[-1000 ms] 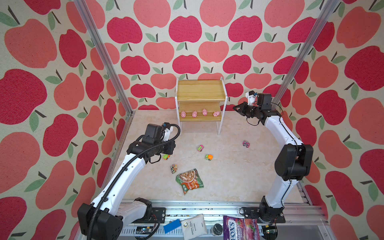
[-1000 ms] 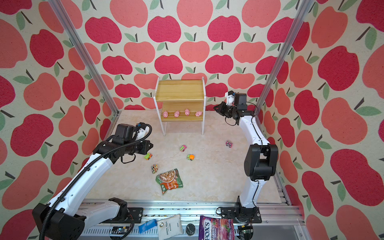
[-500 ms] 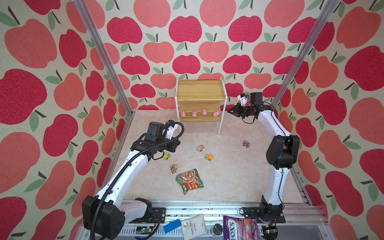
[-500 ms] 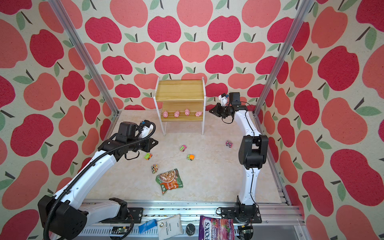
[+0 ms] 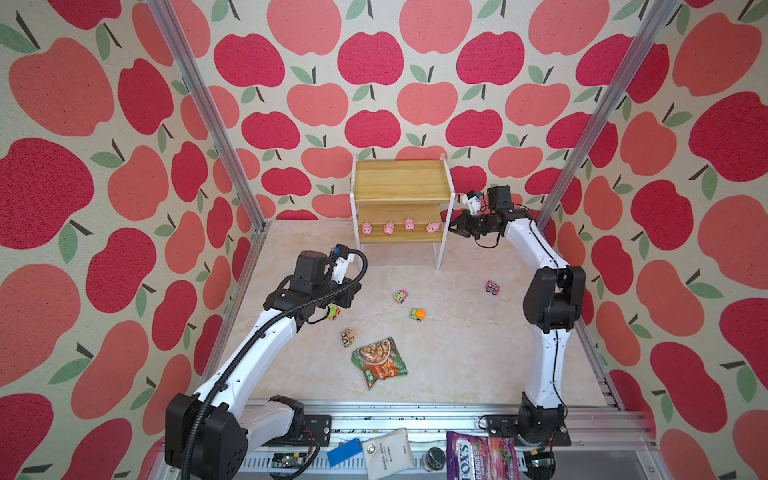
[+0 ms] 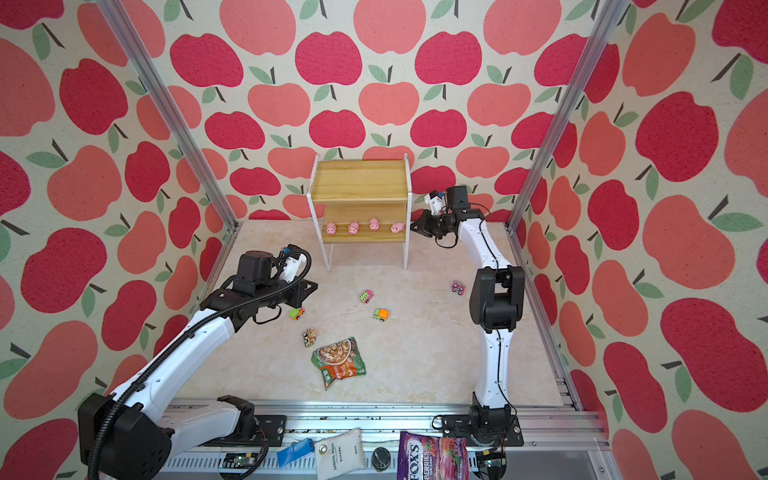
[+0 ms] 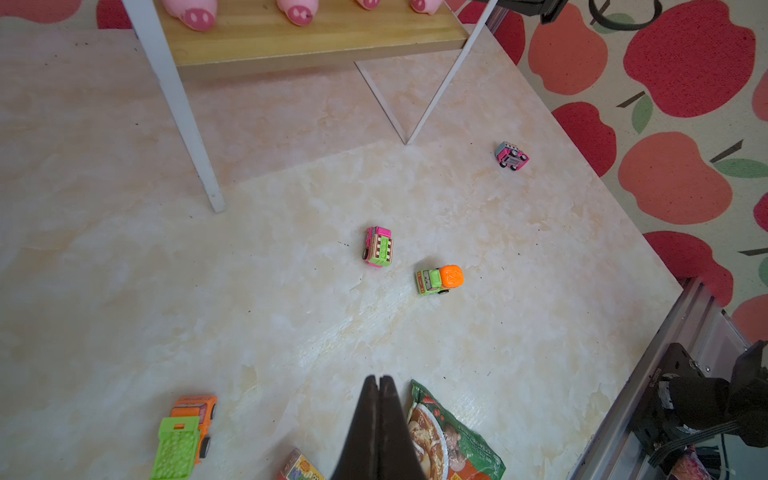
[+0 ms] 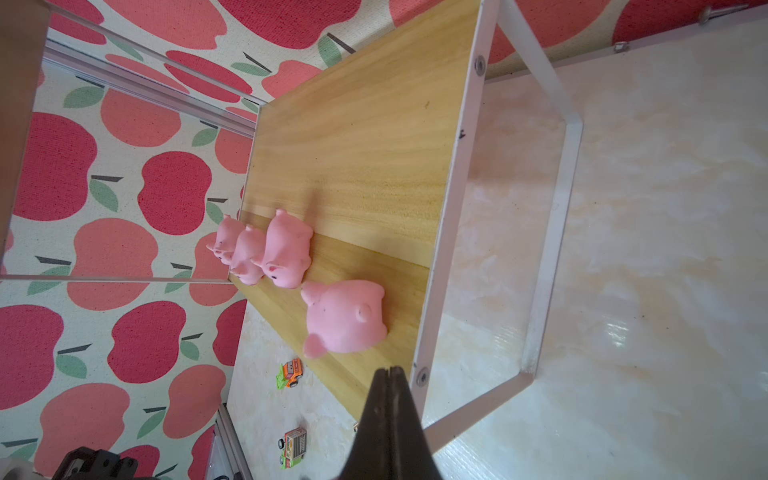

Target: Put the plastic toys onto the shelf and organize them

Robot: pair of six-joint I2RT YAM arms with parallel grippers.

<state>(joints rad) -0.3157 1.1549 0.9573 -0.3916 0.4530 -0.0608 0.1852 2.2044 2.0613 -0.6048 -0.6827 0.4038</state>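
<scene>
The shelf (image 5: 401,183) (image 6: 360,183) stands at the back wall. Several pink pigs (image 5: 389,227) (image 6: 353,227) line the front of its lower board. Toy trucks lie scattered on the floor: a green-orange one (image 5: 417,314), a pink-green one (image 5: 401,296), a pink one (image 5: 492,287), a yellow one (image 5: 348,336) on its side, and an orange-green one (image 5: 333,312) under my left wrist. My left gripper (image 5: 352,293) (image 7: 378,378) hovers shut and empty above the floor. My right gripper (image 5: 451,226) (image 8: 390,369) is shut and empty at the shelf's right end, just short of the nearest pig (image 8: 345,316).
A green snack packet (image 5: 378,361) (image 7: 451,436) lies on the floor near the front. On the front rail sit a purple candy bag (image 5: 482,455), a white sachet (image 5: 386,453) and a blue piece (image 5: 343,453). Apple-patterned walls enclose three sides.
My right gripper has moved left and down to the right end of the shelf's lower board, its arm straightening up. My left gripper has shifted slightly towards the middle of the floor.
</scene>
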